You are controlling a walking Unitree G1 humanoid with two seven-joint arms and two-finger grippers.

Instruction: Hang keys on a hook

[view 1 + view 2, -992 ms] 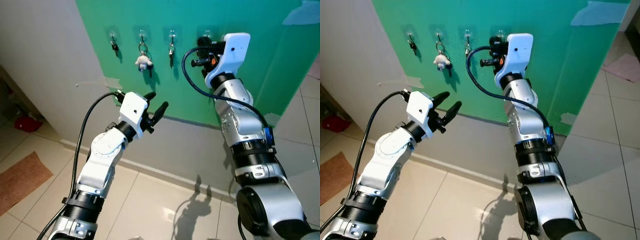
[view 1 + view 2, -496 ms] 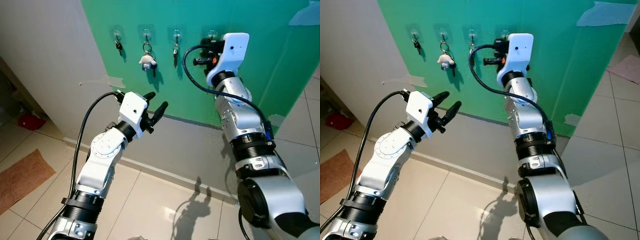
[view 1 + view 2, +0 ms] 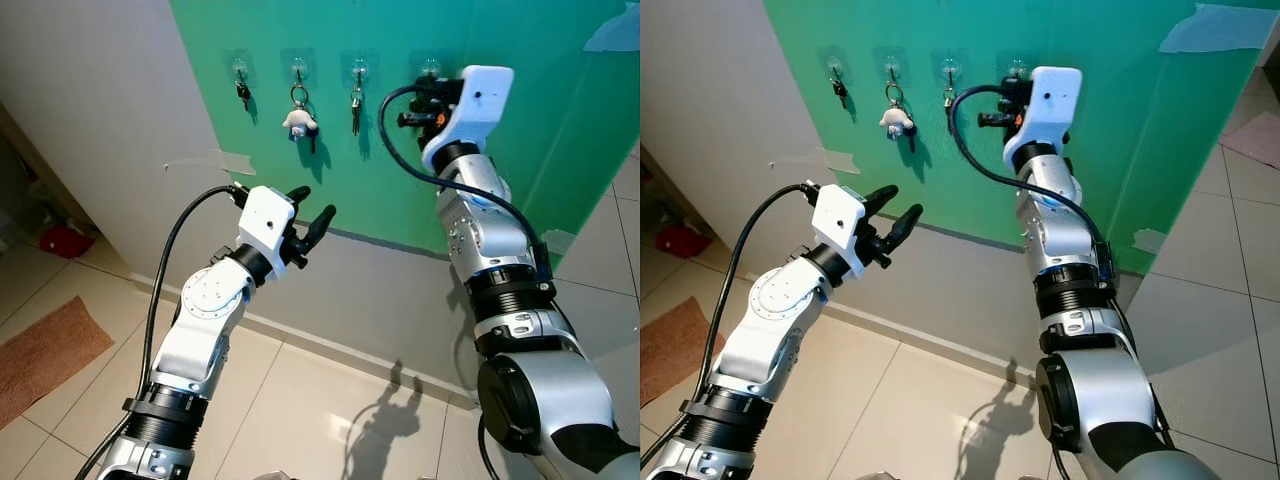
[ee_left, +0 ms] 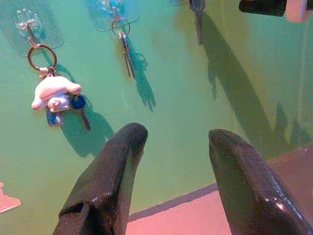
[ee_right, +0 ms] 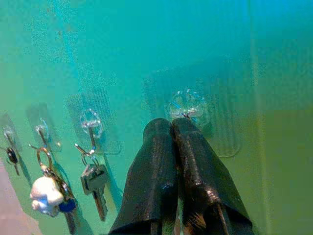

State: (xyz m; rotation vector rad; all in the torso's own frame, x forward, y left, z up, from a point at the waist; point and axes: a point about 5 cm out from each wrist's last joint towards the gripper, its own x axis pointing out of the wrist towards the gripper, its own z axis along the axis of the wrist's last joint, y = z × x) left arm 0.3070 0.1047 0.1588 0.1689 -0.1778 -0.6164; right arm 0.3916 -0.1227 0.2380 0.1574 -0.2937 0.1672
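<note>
Green panel (image 3: 480,40): covers the upper wall; its lower edge runs down toward 4 o'clock, grey wall below it, white wall past its left edge.
Hooks: four clear stick-on hooks in a row near the panel's top edge, well spaced.
First hook (image 3: 240,70): small dark key (image 3: 244,93).
Second hook (image 3: 299,68): ring with a white plush charm (image 3: 298,121) and a blue-headed key.
Third hook (image 3: 359,70): metal keys (image 3: 355,104) hanging straight.
Fourth hook (image 5: 186,106): at the tips of the right gripper (image 5: 172,125).
Right gripper: raised to the panel, fingers pressed together; whether keys sit between them cannot be told.
Left gripper (image 3: 312,210): fingers apart, nothing between, held out well below the row at about 7 o'clock of the third hook.
Floor (image 3: 310,400): pale tiles; a brown mat (image 3: 40,355) at 8 o'clock.
</note>
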